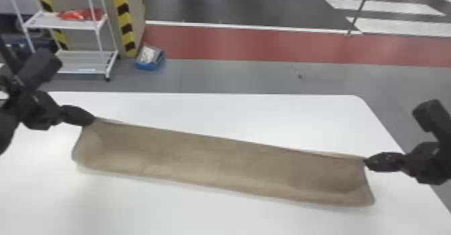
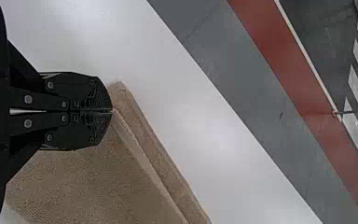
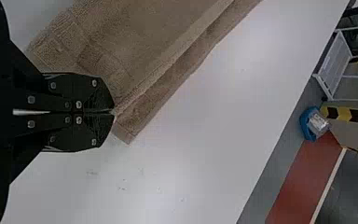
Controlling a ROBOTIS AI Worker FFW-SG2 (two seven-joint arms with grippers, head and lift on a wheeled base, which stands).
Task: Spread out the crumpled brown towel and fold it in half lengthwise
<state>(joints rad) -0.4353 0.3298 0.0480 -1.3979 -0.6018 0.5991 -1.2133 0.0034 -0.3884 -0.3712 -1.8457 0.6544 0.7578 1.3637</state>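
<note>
Head view shows me the towel (image 1: 214,163) stretched between my two claws over the white table (image 1: 235,111), its long axis running from side to side and slanting: the left end sits closer to the table's far edge, the right end farther back towards me and closer to the right edge. My left claw (image 1: 94,119) has its two fingers pressed together on the left far corner of the cloth; my right claw (image 1: 366,162) is closed the same way on the right far corner. So neither is the nearer one, as each touches its own end, and the body of the towel lies on my side of the line between them, bellying into a soft trough. Whether the near long edge rests on the table I cannot tell.

Both wrist views show a narrow strip of cloth just beyond the pinched edge, so I judge the layers are not yet squared up. I take this to be the lengthwise fold under way. The coming move turns on that long edge: both claws should travel together, across the long axis, keeping it taut. If one leads, the slant would probably grow and the fold skew.
</note>
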